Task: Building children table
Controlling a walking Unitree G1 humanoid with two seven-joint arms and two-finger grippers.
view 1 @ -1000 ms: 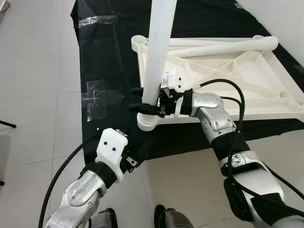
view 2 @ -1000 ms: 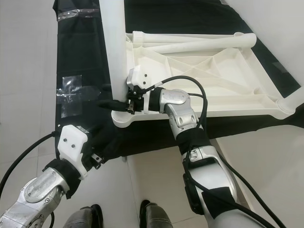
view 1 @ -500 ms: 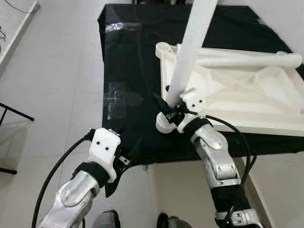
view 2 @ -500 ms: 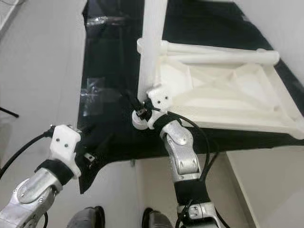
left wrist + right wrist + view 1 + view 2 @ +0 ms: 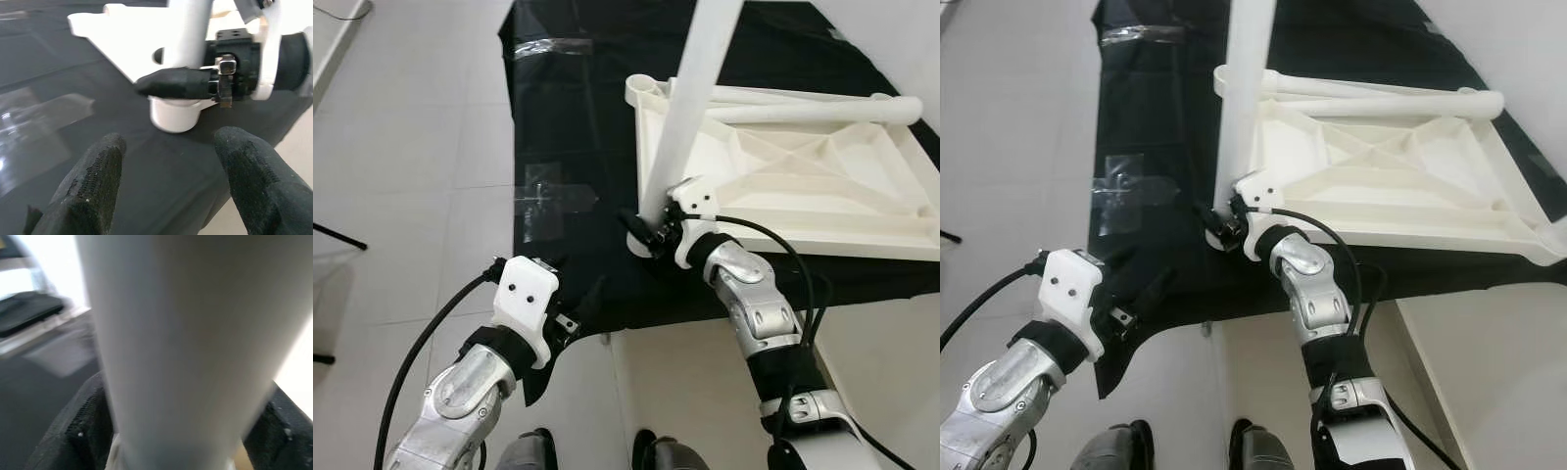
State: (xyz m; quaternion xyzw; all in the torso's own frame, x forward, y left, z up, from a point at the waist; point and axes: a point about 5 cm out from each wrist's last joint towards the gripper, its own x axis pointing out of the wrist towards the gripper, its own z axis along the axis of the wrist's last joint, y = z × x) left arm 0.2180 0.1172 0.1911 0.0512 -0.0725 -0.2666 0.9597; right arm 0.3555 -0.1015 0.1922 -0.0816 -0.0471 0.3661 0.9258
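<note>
Nearest, the left pincer (image 5: 585,305) hovers empty over the black cloth's (image 5: 570,117) near edge, fingers spread wide. Just beyond, the right pincer (image 5: 641,231) clamps the long white plastic table leg (image 5: 690,103) near its foot; the left wrist view shows that foot in the corner socket (image 5: 174,113) of the upturned white plastic tabletop (image 5: 803,176). Farther back, another white leg (image 5: 803,111) lies across the tabletop.

Bare black cloth (image 5: 568,127) lies open left of the upright leg (image 5: 690,88); the overturned tabletop (image 5: 803,186) blocks its right.
</note>
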